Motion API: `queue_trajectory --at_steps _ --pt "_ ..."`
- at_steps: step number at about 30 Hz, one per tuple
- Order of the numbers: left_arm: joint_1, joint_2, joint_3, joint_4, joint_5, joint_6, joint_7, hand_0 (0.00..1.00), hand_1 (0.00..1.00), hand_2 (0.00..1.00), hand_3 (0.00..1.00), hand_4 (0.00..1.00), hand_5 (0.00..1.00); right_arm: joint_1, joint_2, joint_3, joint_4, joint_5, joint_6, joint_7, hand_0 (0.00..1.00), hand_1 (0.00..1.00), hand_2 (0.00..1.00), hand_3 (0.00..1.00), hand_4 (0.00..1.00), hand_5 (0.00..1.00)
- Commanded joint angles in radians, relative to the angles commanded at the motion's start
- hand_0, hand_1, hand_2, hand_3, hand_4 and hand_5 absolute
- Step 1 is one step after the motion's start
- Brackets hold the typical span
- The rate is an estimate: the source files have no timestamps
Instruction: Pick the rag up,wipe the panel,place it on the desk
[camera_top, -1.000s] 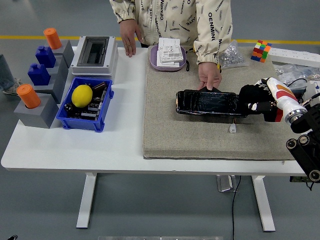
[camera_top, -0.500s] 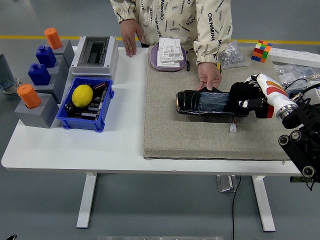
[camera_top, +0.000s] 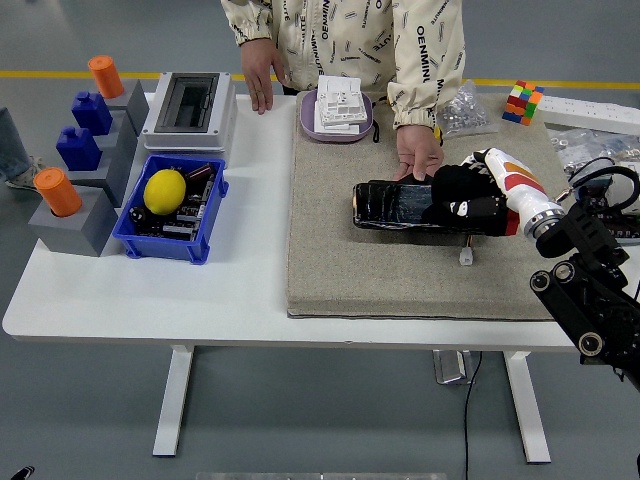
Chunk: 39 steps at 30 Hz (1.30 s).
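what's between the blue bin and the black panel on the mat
In the head view, the stretch between the blue bin and the black panel holds nothing: only bare white table and then bare grey mat.

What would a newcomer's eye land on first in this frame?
The robot's right hand pressed on the black panel mid-mat, with a person's hand steadying the panel's far edge. Next, the yellow lemon in the blue bin at left, and the Rubik's cube far right.

Jacket (camera_top: 400, 40) of person at far side reads "OENMINI", repeated.
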Motion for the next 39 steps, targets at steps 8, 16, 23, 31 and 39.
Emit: queue_trajectory --at_steps 8,16,23,31,39 --pt "-0.004 0.002 0.002 0.0 -0.003 0.0 0.0 0.723 0.716 0.767 0.623 0.685 0.564 0.027 0.045 -0.024 -0.006 0.0 0.0 0.002 0.325 0.411 0.454 0.447 0.904 0.002" --pt "-0.005 0.002 0.005 0.0 -0.007 0.0 0.0 0.722 0.716 0.767 0.624 0.686 0.566 0.055 0.085 -0.051 -0.005 0.001 0.0 0.003 0.324 0.41 0.454 0.446 0.904 0.002" --pt "-0.01 0.003 0.005 0.0 -0.007 -0.001 -0.003 0.722 0.716 0.767 0.623 0.686 0.565 0.059 0.13 -0.079 -0.005 0.004 -0.001 0.005 0.324 0.411 0.454 0.447 0.905 0.002" --pt "-0.013 0.003 0.012 0.0 -0.013 -0.001 -0.002 0.722 0.716 0.768 0.623 0.686 0.565 0.069 0.134 -0.117 -0.008 0.009 -0.001 0.006 0.331 0.41 0.453 0.446 0.91 0.002" --pt "-0.011 0.006 0.017 0.0 -0.016 -0.001 -0.002 0.723 0.716 0.767 0.623 0.687 0.567 0.077 0.134 -0.137 -0.009 0.012 0.001 0.007 0.328 0.41 0.454 0.446 0.91 0.002"
